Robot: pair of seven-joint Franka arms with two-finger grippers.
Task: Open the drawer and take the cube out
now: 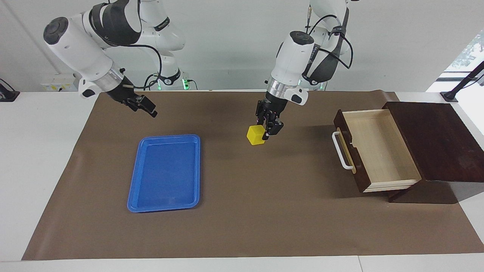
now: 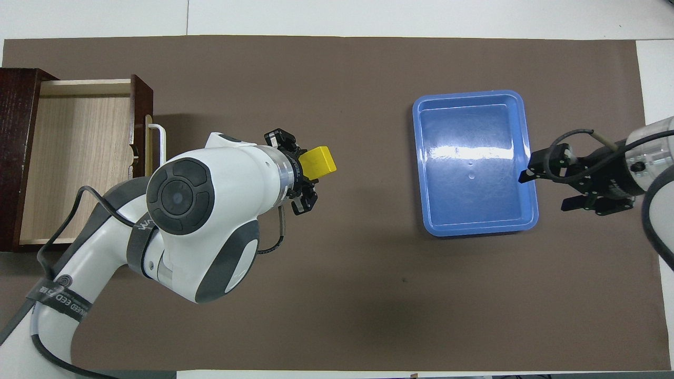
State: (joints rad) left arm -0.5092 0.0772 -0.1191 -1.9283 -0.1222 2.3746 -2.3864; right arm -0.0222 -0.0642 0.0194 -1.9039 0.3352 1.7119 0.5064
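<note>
Yellow, the cube (image 1: 256, 135) is held clamped in the left end effector (image 1: 269, 130) over the table's brown mat (image 1: 264, 211), out of the opened, emptied drawer (image 1: 378, 147); handing-over is judged next, while the right end effector (image 1: 145, 106), apparently parted, moves.

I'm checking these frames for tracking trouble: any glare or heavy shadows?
Overhead view: white glare streaks the blue tray's floor. Facing view: soft shadows darken the brown mat beside the drawer and near the cube in the left gripper; bright window at one edge.
</note>
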